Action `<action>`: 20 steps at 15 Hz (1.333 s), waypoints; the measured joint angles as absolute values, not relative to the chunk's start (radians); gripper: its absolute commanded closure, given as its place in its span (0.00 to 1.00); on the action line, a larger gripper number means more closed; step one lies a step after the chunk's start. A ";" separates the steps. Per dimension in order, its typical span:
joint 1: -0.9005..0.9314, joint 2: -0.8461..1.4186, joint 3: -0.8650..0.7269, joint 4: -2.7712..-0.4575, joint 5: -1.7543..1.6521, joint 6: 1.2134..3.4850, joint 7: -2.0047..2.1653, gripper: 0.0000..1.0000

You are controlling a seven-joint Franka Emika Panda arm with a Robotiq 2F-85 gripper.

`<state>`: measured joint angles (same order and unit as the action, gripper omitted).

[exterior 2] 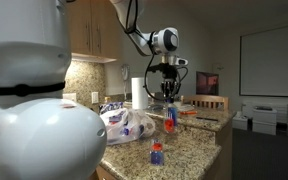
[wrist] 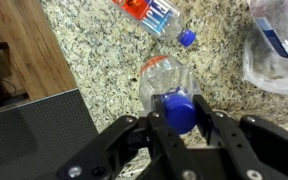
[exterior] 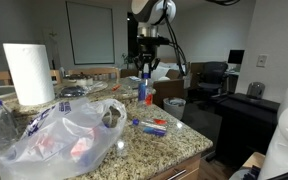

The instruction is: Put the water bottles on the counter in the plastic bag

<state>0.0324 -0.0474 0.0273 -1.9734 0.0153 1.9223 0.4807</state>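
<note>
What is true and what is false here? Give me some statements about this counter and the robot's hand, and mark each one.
1. The hand grips a water bottle by its blue cap. True.
2. A second bottle lies on its side on the granite counter. True.
3. The paper-towel roll lies flat on the counter. False: it stands upright.
4. The gripped bottle is already inside the plastic bag. False: it is outside the bag, under the hand.

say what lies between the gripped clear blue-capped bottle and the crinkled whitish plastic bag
Wrist view: only bare speckled granite counter between held bottle and bag.
</note>
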 measured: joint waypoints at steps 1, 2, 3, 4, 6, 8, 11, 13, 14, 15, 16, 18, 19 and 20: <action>0.033 -0.052 0.033 -1.965 0.015 1.909 0.481 0.66; 0.033 -0.055 0.036 -1.963 0.015 1.905 0.481 0.66; 0.033 -0.055 0.036 -1.963 0.015 1.905 0.480 0.66; 0.032 -0.055 0.036 -1.963 0.015 1.905 0.480 0.66; 0.032 -0.054 0.035 -1.963 0.015 1.905 0.480 0.66; 0.032 -0.054 0.035 -1.963 0.015 1.905 0.480 0.91; 0.031 -0.051 0.035 -1.963 0.007 1.905 0.482 0.91; 0.032 -0.042 0.037 -1.960 0.007 1.906 0.481 0.91; 0.032 -0.032 0.039 -1.955 0.013 1.913 0.479 0.91; 0.033 -0.020 0.042 -1.949 0.026 1.930 0.476 0.91; 0.034 -0.007 0.045 -1.941 0.053 1.961 0.466 0.91; 0.040 0.022 0.052 -1.917 0.140 2.035 0.420 0.91; 0.046 0.041 0.057 -1.899 0.191 2.067 0.391 0.91; 0.051 0.061 0.065 -1.879 0.241 2.087 0.359 0.91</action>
